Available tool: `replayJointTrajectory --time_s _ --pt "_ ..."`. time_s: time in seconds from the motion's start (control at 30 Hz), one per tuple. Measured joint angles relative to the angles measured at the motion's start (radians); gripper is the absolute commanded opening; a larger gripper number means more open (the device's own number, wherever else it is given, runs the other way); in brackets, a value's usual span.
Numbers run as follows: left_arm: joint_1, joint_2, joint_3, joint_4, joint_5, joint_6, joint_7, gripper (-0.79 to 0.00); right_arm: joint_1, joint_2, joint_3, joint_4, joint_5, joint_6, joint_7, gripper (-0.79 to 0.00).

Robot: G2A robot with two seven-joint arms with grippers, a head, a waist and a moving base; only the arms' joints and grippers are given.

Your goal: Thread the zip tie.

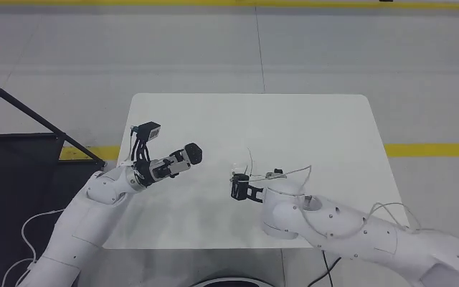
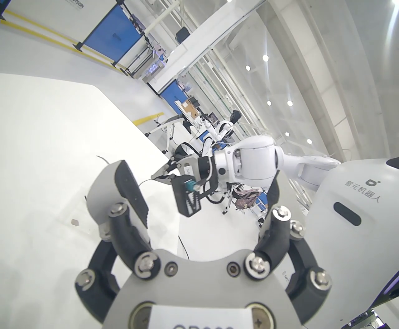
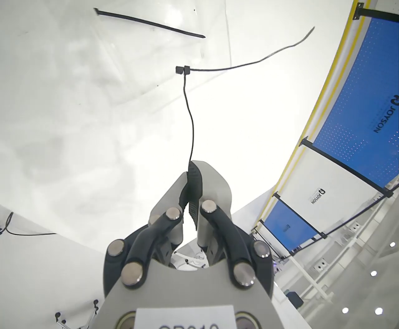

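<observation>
Because the thin strap needs a firm anchor, right gripper [image 3: 191, 174]: pinched tight on the zip tie [image 3: 192, 124], holding it up off the table [image 1: 323, 115].
Zip tie: the strap rises from the grip to its head [image 3: 180, 69], and a second strand runs from the head to a free tip. I cannot tell whether that strand passes through the head.
Left gripper [image 1: 192, 152]: jaws spread wide, holding nothing, near the right one and facing it, likely placed to take the free end.
Spare tie [image 3: 149, 22]: flat on the table, apart.
</observation>
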Motion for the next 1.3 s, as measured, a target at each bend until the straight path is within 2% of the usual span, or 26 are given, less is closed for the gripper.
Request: replayJointTrajectory --time_s 0.67,0.7,0.73,0.77,0.8,0.83,1.3 --pt "0.0 0.0 0.0 0.0 0.0 0.0 0.0 0.0 -0.008 0.006 0.017 -0.01 0.0 -0.002 0.0 -0.785" --pt "0.0 0.0 0.0 0.0 0.0 0.0 0.0 0.0 -0.008 0.006 0.017 -0.01 0.0 -0.002 0.0 -0.576" --pt "0.0 0.0 0.0 0.0 0.0 0.0 0.0 0.0 -0.008 0.006 0.017 -0.01 0.0 -0.002 0.0 -0.462" --pt "0.0 0.0 0.0 0.0 0.0 0.0 0.0 0.0 -0.008 0.006 0.017 -0.01 0.0 -0.002 0.0 -0.462" --pt "0.0 0.0 0.0 0.0 0.0 0.0 0.0 0.0 -0.008 0.006 0.017 -0.01 0.0 -0.002 0.0 -0.714" --pt "0.0 0.0 0.0 0.0 0.0 0.0 0.0 0.0 -0.008 0.006 0.017 -0.01 0.0 -0.002 0.0 -0.785" --pt "0.0 0.0 0.0 0.0 0.0 0.0 0.0 0.0 -0.086 0.016 0.084 -0.019 -0.071 -0.057 -0.074 -0.785"
